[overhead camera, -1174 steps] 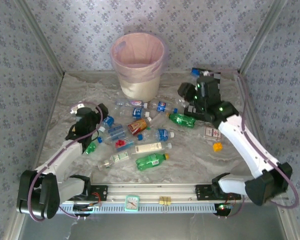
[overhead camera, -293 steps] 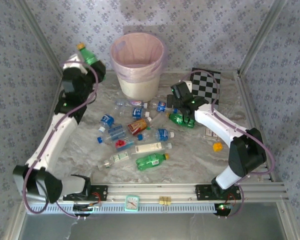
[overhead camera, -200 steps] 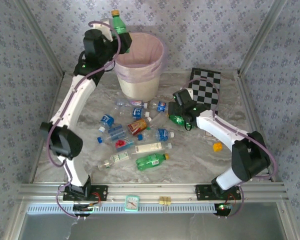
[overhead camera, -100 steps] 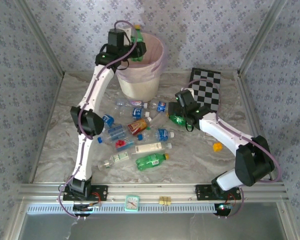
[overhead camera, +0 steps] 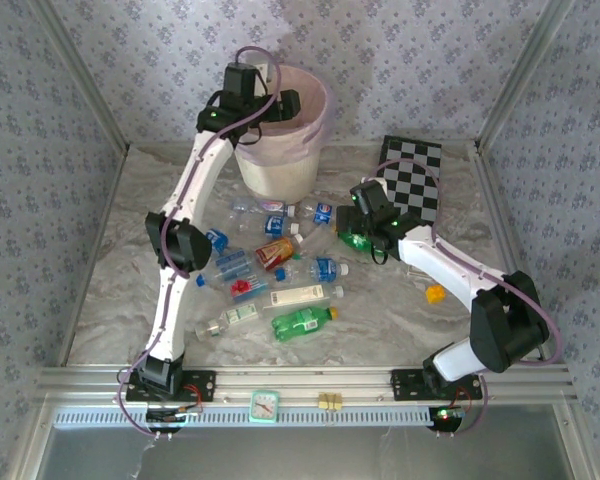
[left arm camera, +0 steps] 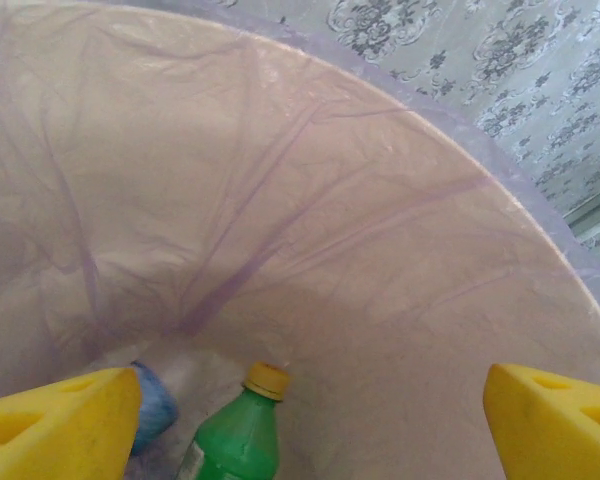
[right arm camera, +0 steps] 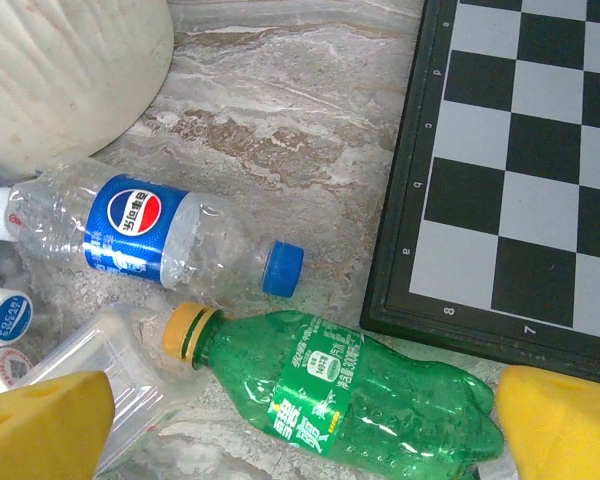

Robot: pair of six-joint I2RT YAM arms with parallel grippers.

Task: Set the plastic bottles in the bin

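Observation:
The bin (overhead camera: 277,165) stands at the back of the table, pink bag over its rim. My left gripper (overhead camera: 278,102) hangs open over its mouth. In the left wrist view a green bottle (left arm camera: 235,435) with a yellow cap lies loose at the bin's bottom between my spread fingers (left arm camera: 55,430), beside a blue-labelled bottle (left arm camera: 156,405). Several plastic bottles (overhead camera: 270,262) lie scattered mid-table. My right gripper (overhead camera: 365,218) is open just above another green bottle (right arm camera: 350,395), a finger (right arm camera: 560,420) off each end. A Pepsi bottle (right arm camera: 150,235) lies next to it.
A checkerboard (overhead camera: 412,180) lies flat right of the bin, its edge (right arm camera: 400,250) close to the green bottle. A small yellow object (overhead camera: 435,294) sits on the right. A green bottle (overhead camera: 302,320) lies nearest the front. Wallpapered walls close three sides.
My left arm carried a green bottle up over the bin, and the gripper opened; the bottle now lies inside. My right gripper has edged closer to the green bottle by the checkerboard.

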